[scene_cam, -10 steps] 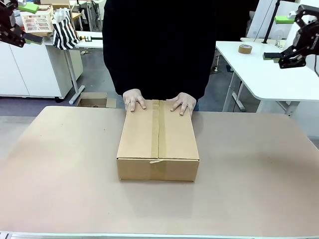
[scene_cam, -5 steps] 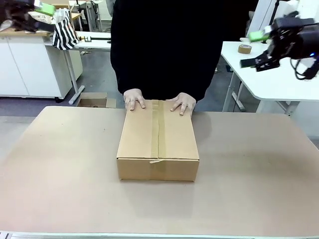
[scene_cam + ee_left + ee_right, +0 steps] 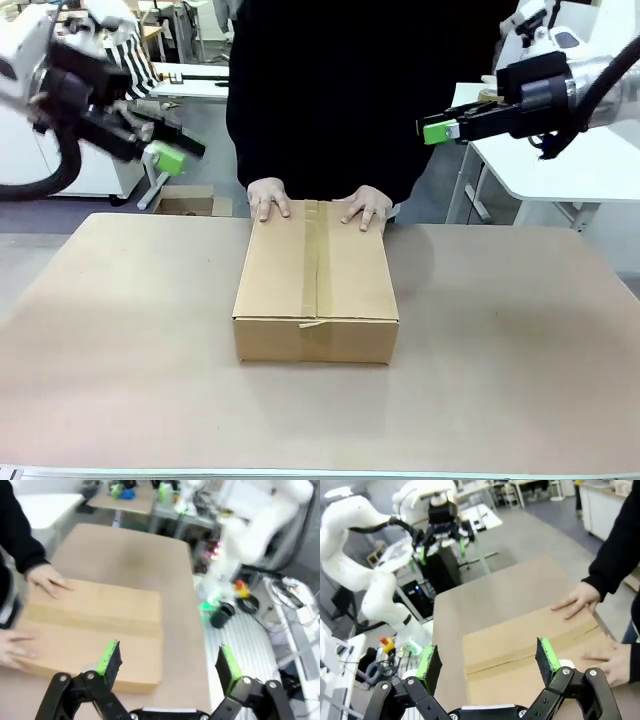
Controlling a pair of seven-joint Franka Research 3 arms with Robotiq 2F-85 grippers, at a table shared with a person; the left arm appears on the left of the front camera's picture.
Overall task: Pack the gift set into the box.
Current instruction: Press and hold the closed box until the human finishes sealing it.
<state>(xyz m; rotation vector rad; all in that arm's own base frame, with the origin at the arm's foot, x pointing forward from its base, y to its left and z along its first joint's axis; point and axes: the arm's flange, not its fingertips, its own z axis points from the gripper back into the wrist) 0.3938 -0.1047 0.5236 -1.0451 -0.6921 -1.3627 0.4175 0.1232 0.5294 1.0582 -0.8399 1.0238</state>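
White arms (image 3: 350, 575) (black fingers (image 3: 111, 660), green pads)

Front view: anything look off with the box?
Nothing damaged or spilled. The shallow brown cardboard box sits square on the tan table, flaps shut; only the tan tape end at its near edge lifts slightly.

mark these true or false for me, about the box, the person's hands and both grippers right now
1. The box is closed, with tape along its centre seam. True.
2. The left gripper is shut on the box. False: it is open and holds nothing, up in the air off the box's left side.
3. The person's hands lie flat on the far end of the box's top. True.
4. The right gripper rests on the box's top. False: it hangs open above the table, beside the person, apart from the box.
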